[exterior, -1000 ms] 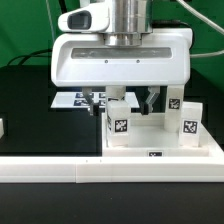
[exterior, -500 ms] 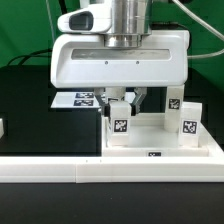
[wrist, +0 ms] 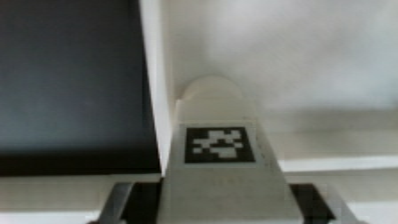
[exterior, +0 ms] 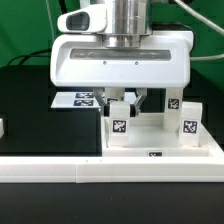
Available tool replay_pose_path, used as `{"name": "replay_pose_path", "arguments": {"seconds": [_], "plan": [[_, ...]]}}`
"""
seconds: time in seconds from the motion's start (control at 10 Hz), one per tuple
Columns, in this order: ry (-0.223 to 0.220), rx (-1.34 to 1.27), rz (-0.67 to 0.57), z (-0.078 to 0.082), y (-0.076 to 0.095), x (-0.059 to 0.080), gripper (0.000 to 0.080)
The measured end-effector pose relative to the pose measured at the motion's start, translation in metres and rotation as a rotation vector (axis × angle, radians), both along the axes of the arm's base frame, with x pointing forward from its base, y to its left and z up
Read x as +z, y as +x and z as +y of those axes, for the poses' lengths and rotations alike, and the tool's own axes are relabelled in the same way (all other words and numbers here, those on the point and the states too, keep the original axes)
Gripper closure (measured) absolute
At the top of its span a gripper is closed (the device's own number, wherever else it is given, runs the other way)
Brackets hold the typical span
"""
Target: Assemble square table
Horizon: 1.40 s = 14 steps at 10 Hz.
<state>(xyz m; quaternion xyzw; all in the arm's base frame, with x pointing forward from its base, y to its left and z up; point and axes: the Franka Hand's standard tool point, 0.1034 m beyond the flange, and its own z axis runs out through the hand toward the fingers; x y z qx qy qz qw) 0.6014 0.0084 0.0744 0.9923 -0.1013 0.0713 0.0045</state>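
Note:
My gripper [exterior: 126, 100] is shut on a small white table leg [exterior: 120, 126] with a black-and-white tag on its face. The leg stands upright at the near corner of the square table's white slab [exterior: 160, 150] on the exterior view's left. In the wrist view the same leg [wrist: 222, 125] fills the space between my dark fingers [wrist: 134, 200], which press on both its sides, and the slab [wrist: 311, 80] lies behind it. A second tagged leg [exterior: 188, 122] stands at the slab's corner on the exterior view's right. A third leg [exterior: 174, 103] stands further back.
The marker board [exterior: 78, 98] lies on the black table behind the slab, on the exterior view's left. A long white border wall [exterior: 100, 172] runs along the front. A small white piece [exterior: 2, 127] shows at the left edge of the exterior view.
The jaws, wide apart one second ago, have closed onto the tagged leg. Since half a second ago nothing has moved.

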Motion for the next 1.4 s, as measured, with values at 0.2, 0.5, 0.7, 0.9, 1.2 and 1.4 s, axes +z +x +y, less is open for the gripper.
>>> {"name": "replay_pose_path", "arguments": {"seconds": [0.2,0.5,0.7,0.9,1.2,1.4], "plan": [[0.023,-0.206,-0.005,-0.0002,-0.0002,-0.0005,0.0509],[0.062,-0.574,-0.024,0.0002,-0.0015,-0.0017,0.0509],[0.074,-0.775,-0.042,0.0006,-0.0018,-0.0018,0.0509],[0.085,-0.918,-0.051,0.0,-0.0017,-0.0016,0.0509],[0.111,-1.016,-0.053,-0.0002,-0.0017,-0.0021,0.0507],[0.09,-0.884,-0.047,-0.0004,-0.0017,-0.0022,0.0196]]}}
